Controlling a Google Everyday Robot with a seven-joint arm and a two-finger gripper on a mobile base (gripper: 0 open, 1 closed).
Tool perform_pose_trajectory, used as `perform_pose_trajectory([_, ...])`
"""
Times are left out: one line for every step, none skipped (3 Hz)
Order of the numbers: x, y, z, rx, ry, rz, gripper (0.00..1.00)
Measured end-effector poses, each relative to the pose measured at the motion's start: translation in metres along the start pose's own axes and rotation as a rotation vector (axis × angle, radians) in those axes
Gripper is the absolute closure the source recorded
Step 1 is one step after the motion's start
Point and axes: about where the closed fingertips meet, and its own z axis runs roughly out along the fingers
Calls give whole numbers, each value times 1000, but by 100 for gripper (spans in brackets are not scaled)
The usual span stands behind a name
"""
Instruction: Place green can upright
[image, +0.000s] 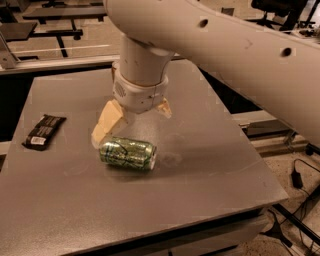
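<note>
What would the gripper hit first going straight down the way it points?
Probably the green can lying on its side below the open gripper, though depth is unclear; it might reach the table.

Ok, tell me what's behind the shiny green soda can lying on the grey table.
Right behind the shiny green can, the open two-finger gripper hangs over the grey table, cream fingers spread. The white wrist covers whatever stands farther back.
</note>
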Motion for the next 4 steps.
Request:
perform_pose_trajectory([-4, 1, 9, -45, -30, -97, 0])
perform_pose_trajectory([-12, 5, 11, -89, -80, -179, 0])
perform_pose_trajectory([-12, 3, 11, -87, -82, -190, 0])
perform_pose_trajectory([-10, -9, 13, -72, -98, -297, 0])
